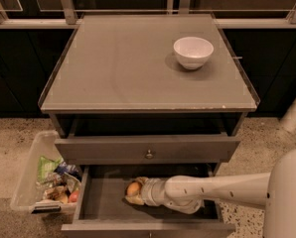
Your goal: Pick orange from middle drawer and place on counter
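At about 8 o'clock, a clear plastic bin (25, 182) of snack packets is sitting beside the cabinet, a small red fruit (74, 196) lying inside it. The middle drawer (106, 200) is standing pulled open. The orange (133, 188) is resting on its floor, left of centre. The gripper (134, 191) is reaching in from 3 o'clock, its jaws pinching the orange. A white bowl (193, 52) is sitting at 1 o'clock on the bench (118, 63).

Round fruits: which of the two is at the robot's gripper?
The smooth orange fruit in the open dark grey drawer, at the gripper; the smaller red fruit lies apart in the clear plastic bin.
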Controlling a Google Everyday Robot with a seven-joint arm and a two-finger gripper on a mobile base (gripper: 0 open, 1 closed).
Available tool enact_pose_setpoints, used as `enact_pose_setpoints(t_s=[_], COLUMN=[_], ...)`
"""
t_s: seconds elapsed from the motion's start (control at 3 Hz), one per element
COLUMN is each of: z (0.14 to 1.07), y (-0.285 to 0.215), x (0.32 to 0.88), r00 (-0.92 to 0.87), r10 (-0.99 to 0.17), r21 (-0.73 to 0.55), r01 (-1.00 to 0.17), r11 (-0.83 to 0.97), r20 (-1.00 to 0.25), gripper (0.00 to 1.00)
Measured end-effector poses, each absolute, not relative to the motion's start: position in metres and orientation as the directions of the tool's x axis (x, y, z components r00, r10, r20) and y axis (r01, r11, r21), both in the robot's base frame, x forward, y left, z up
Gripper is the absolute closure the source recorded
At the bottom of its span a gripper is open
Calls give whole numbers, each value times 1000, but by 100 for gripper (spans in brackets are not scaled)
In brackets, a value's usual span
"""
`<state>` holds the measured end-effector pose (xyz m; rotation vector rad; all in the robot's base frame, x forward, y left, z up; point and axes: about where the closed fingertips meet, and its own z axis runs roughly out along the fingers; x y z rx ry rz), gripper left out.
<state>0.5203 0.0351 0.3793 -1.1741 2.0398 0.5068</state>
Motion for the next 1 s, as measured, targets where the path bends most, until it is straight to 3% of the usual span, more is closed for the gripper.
enact_pose_setpoints(t_s=[0.33,0.67,1.0], z=[386,418,456], y=[32,29,-19], x=[520,514,491], r00=[-331,-320,-375], r10=[-569,-500,-427], r21=[-14,26,88], r01=[-857,-860,-826], r11=[516,509,556], r20=[-753,-805,-823], gripper=[100,100,100])
